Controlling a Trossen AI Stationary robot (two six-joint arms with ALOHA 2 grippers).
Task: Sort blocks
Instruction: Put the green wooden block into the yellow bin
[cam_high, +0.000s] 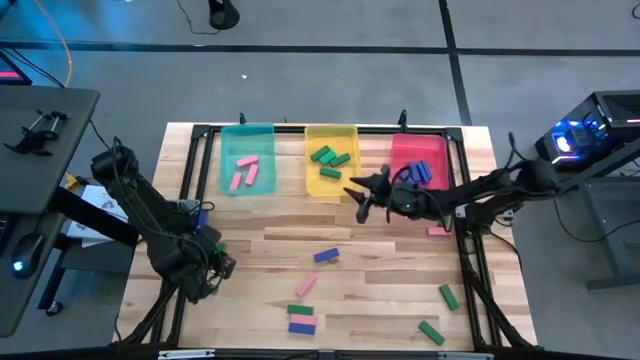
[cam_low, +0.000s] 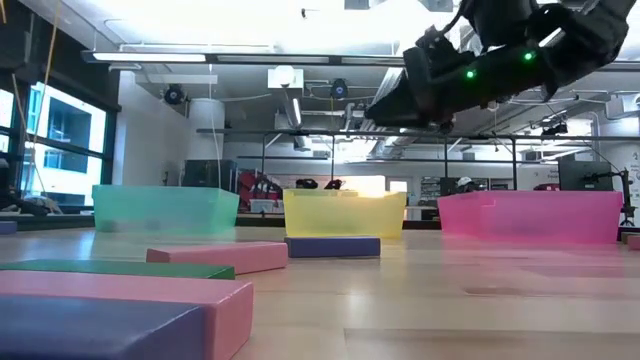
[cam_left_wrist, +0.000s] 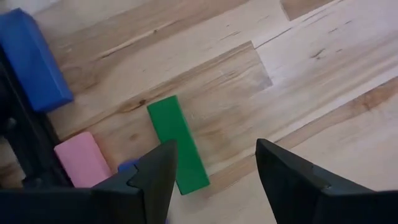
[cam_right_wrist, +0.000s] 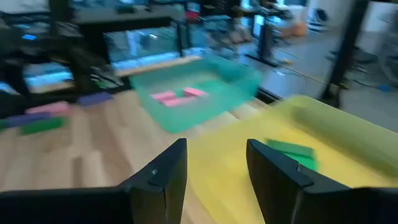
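Loose blocks lie flat on the wooden table: a blue one (cam_high: 326, 255), a pink one (cam_high: 305, 286), a green one (cam_high: 301, 310) beside a pink-and-blue pair (cam_high: 302, 325), and two green ones (cam_high: 448, 296) (cam_high: 431, 332) at the near right. My left gripper (cam_high: 215, 265) hangs open over the table's left part; its wrist view shows a green block (cam_left_wrist: 177, 143), a pink one (cam_left_wrist: 81, 162) and a blue one (cam_left_wrist: 31, 59) below and beyond the fingers (cam_left_wrist: 158, 171). My right gripper (cam_high: 358, 195) stands open and empty, nearly level, at the yellow tray's near edge (cam_right_wrist: 214, 168).
Three trays stand along the far edge: teal (cam_high: 247, 185) with pink blocks, yellow (cam_high: 331, 188) with green blocks, red (cam_high: 405, 150) with blue blocks. A pink block (cam_high: 438, 231) lies half under my right arm. A black frame runs round the table.
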